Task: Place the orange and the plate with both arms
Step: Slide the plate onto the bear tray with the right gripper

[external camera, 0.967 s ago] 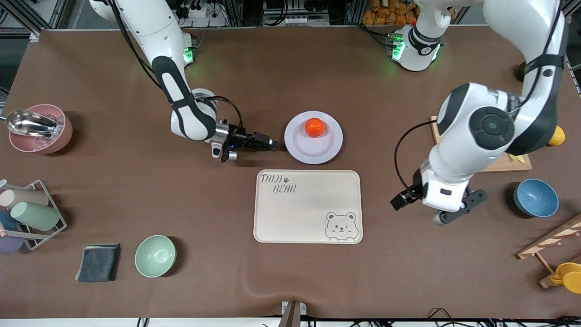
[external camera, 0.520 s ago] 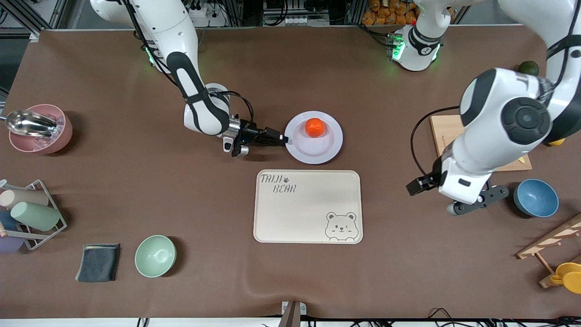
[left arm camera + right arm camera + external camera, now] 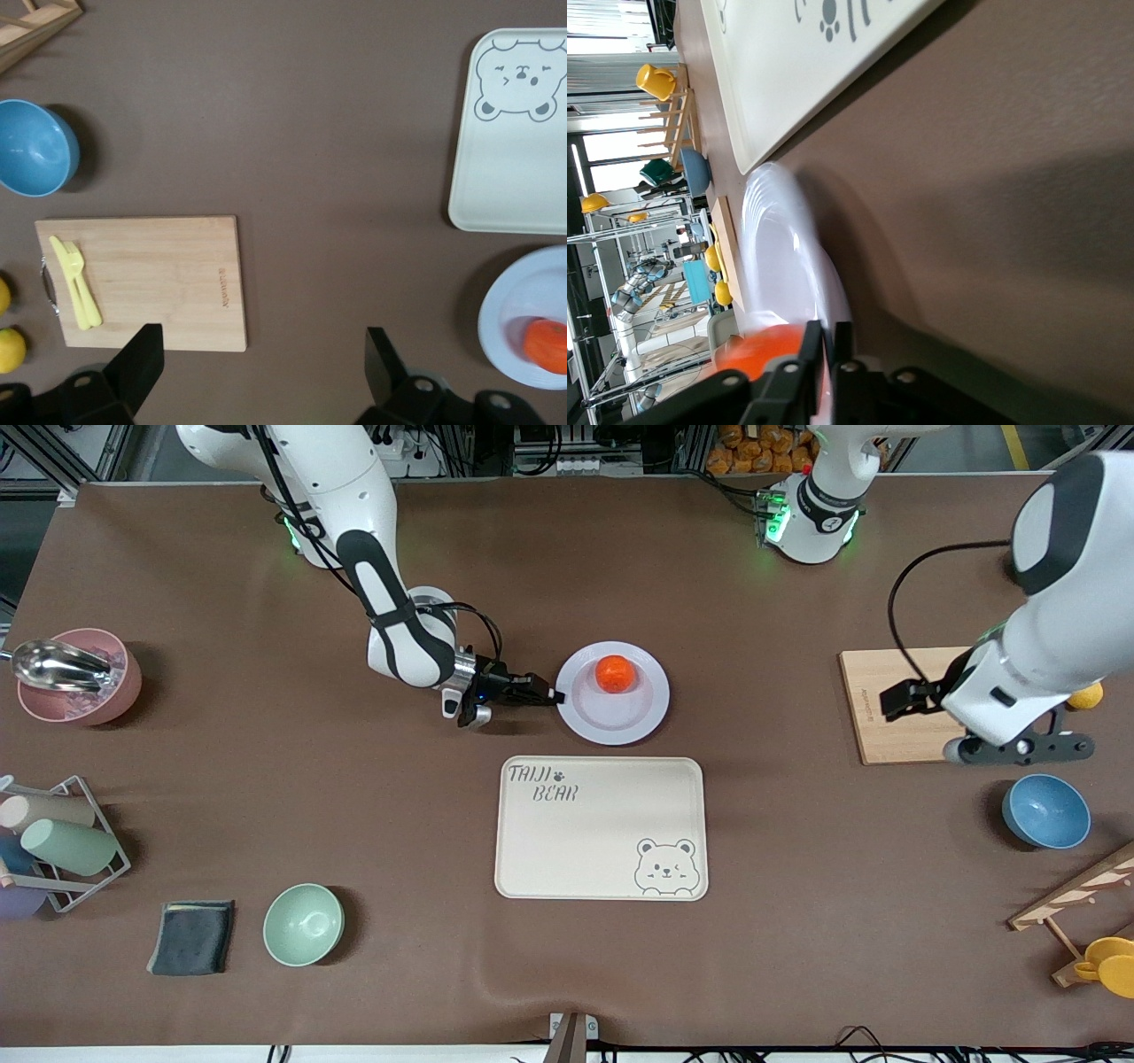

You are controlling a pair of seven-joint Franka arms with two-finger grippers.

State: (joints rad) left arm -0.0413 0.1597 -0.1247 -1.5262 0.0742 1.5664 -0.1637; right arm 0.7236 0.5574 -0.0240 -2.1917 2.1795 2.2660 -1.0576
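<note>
The table (image 3: 221, 717) carries a tray (image 3: 601, 828) near the front camera, with the plate (image 3: 631, 717) just farther from that camera than the tray. The orange (image 3: 614, 673) sits in the plate's well, toward its farther part.

The right pincer (image 3: 551, 695) lies low at the plate's rim on the side toward the right arm's end; its fingers are pressed together on that rim, as the right wrist view confirms (image 3: 819, 341).

The left pincer (image 3: 1019, 748) hangs over the cutting board (image 3: 895, 708) at the left arm's end, fingers spread and empty; that arm has just moved up and aside.

Judgement: the step in hand is carrying the plate to the tray. The grip is on one edge only, so the plate should be lifted little, kept level and moved slowly, or the orange may roll off.
</note>
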